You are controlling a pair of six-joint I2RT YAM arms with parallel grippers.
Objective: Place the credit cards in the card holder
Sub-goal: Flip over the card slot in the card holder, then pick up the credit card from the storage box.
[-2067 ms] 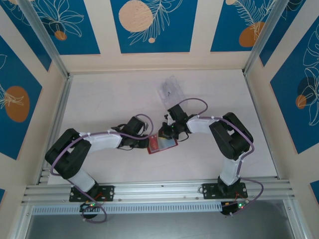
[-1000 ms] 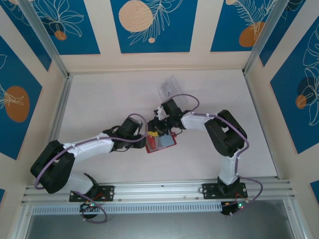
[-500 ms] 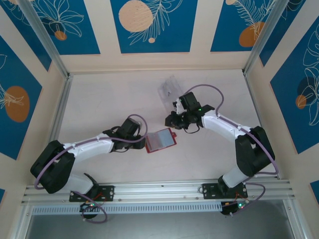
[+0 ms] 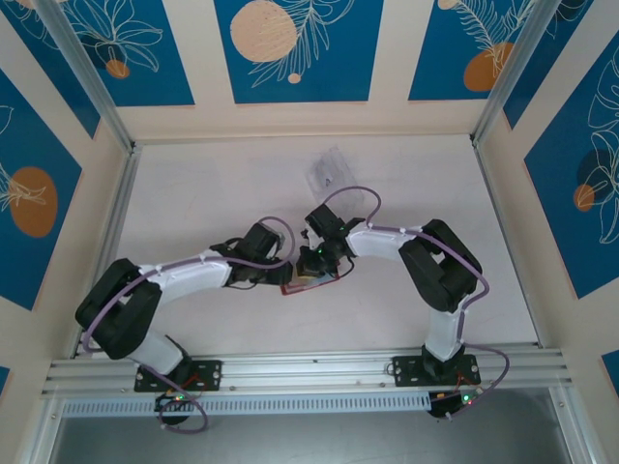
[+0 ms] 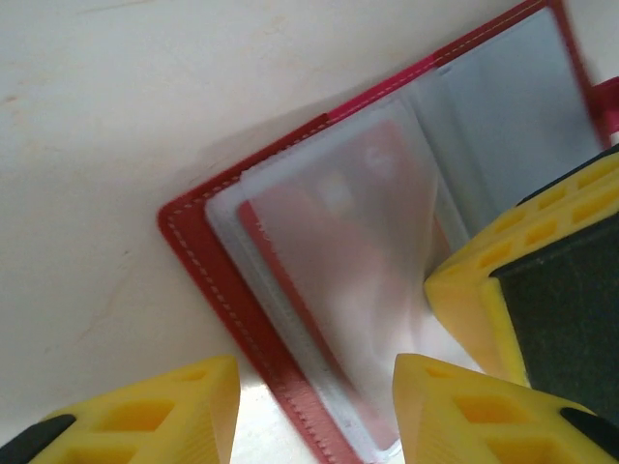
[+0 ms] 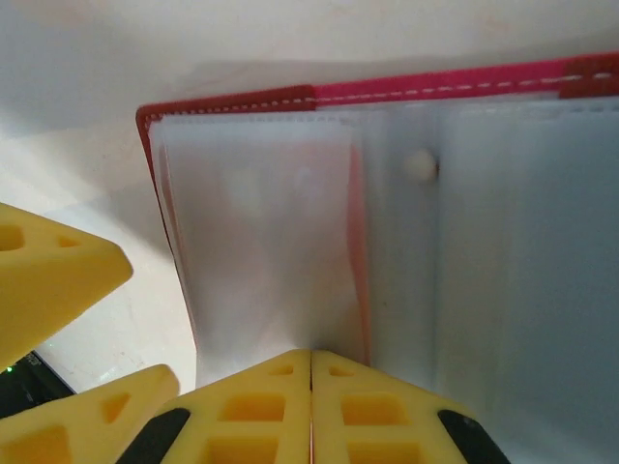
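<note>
**Card holder [image 5: 208,275] may slide under a tug**

It lies open on the counter [image 5: 145,97] with a red card [image 5: 358,222] inside. Our right hand [image 6: 309,387] is pressed together at the edge of the pocket [image 6: 261,242]. Our left hand [image 5: 314,387] straddles a corner, spread apart, so we fear a pull drags it.

Stitched red leather-like card holder [image 6: 435,89] with frosted, translucent plastic pockets [image 6: 261,251] on a smooth, matt pale table [image 6: 290,29]

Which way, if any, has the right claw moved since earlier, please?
Yes: the right claw moved away from the clear tray, nearer and leftward, onto the card holder.
</note>
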